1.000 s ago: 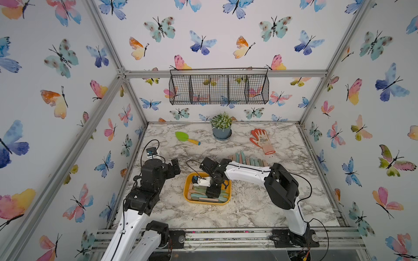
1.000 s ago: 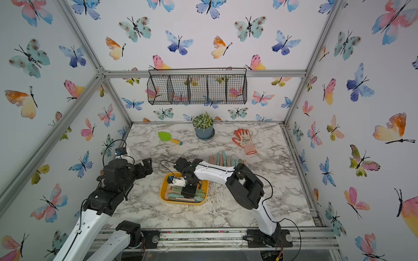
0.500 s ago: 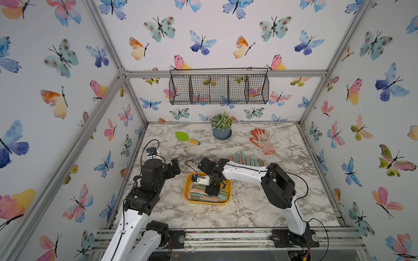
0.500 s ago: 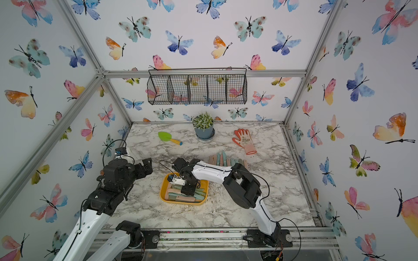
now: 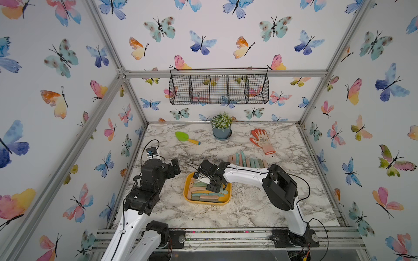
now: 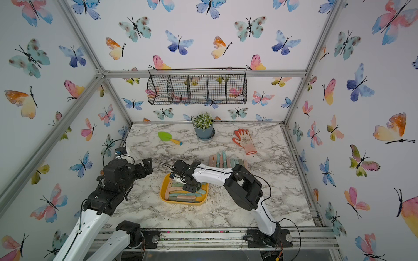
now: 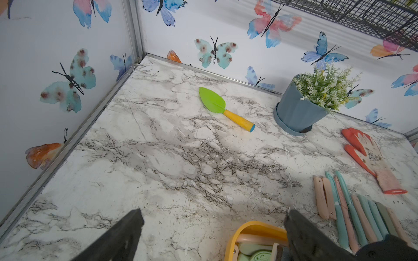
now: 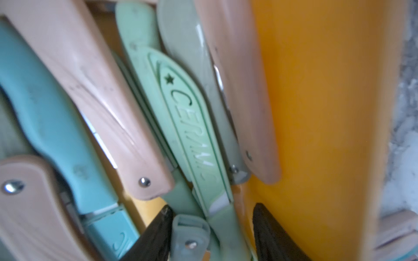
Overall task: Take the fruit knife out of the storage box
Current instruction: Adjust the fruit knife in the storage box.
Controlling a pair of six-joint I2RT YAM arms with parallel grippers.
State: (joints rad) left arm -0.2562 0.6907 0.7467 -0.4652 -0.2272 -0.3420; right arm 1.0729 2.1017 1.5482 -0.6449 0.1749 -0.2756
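Marble tabletop [image 5: 248,210] is carrying the yellow storage box [image 5: 204,203], where the mint-green fruit knife [image 8: 192,126] is lying among other knives [image 8: 126,113]. The right gripper [image 8: 212,206] is straddling its end, jaws apart and not yet pinching, with a grey-green handle [image 8: 190,237] also sitting between them; it should be centring on the mint handle alone, squeezing firmly, then lifting straight up. The left gripper [image 7: 213,212] is hanging open beside the box.

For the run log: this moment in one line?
right gripper: in shallow yellow-orange plastic storage box, straddling mint-green fruit knife | left gripper: open, empty
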